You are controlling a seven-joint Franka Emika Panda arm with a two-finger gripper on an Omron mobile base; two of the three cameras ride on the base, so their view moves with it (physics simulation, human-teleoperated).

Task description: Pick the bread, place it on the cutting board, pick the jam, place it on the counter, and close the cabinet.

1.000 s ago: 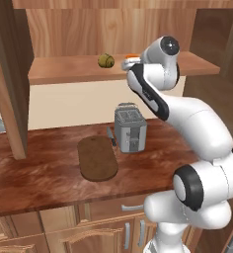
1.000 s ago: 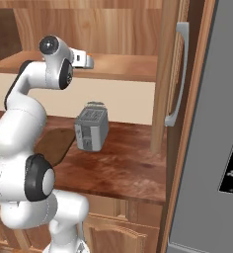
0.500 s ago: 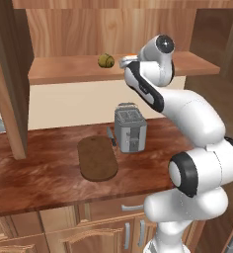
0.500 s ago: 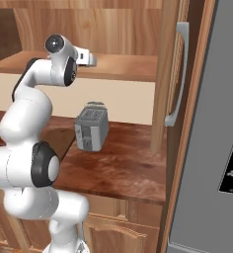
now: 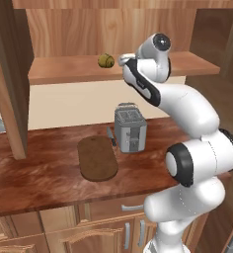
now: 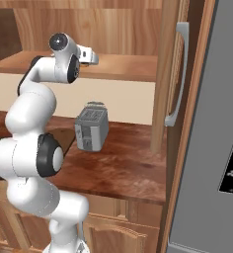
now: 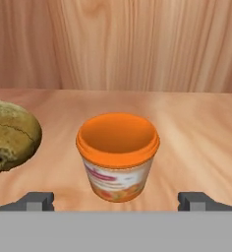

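On the light wooden shelf (image 7: 196, 123) of the big upper light-brown cabinet (image 5: 10, 79), the olive-yellow lumpy bread (image 7: 10, 135) lies left of the small orange jam jar (image 7: 118, 156), which stands straight ahead, centred between the gripper (image 7: 117, 201) fingers, spread wide and empty.

Two rear flanks sharing toaster (image 5: 130, 129); hand close-up

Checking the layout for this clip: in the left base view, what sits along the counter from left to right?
Cutting board → knife → toaster, all on the counter.
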